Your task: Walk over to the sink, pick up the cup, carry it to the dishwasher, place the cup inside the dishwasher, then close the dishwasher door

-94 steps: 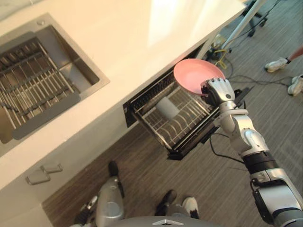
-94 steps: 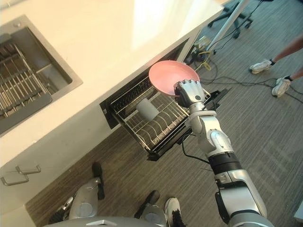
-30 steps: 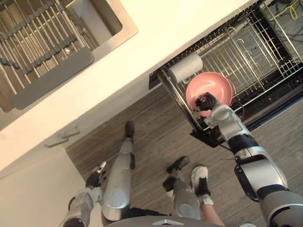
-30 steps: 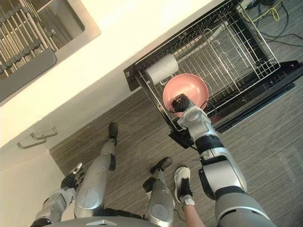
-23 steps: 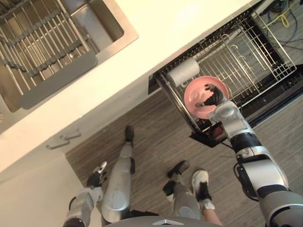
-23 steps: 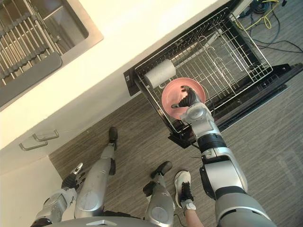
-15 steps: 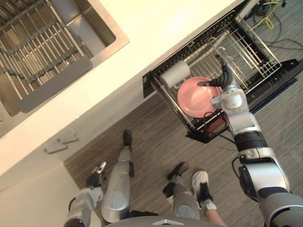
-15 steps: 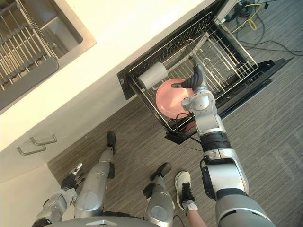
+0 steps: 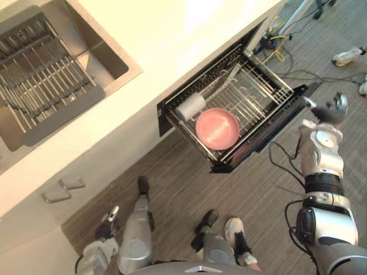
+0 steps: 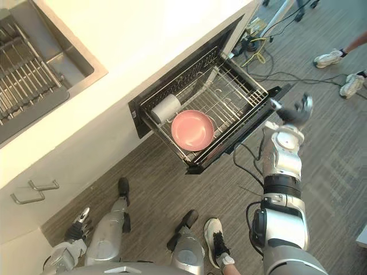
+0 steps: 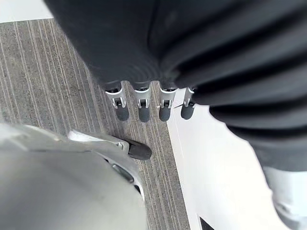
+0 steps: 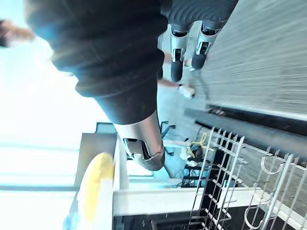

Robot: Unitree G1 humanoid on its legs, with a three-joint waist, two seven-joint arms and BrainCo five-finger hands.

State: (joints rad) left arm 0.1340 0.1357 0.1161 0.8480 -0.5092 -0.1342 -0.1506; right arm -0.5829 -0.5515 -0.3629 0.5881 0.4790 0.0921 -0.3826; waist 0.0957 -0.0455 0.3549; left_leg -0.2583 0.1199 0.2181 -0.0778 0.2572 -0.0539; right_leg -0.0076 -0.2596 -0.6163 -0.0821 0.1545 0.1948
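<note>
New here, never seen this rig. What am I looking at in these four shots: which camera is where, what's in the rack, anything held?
It is a humanoid robot with two arms. The two wide pictures come from a stereo camera on its head, looking down. The two close ones come from a camera on each wrist.

Under the white counter with its sink, the dishwasher door is open and the wire rack is out. In the rack lie a pink dish and, beside it, a white cup on its side.

The right robot hand is open in the air past the door's corner and holds nothing. The left robot hand hangs open over the floor, also empty.
</note>
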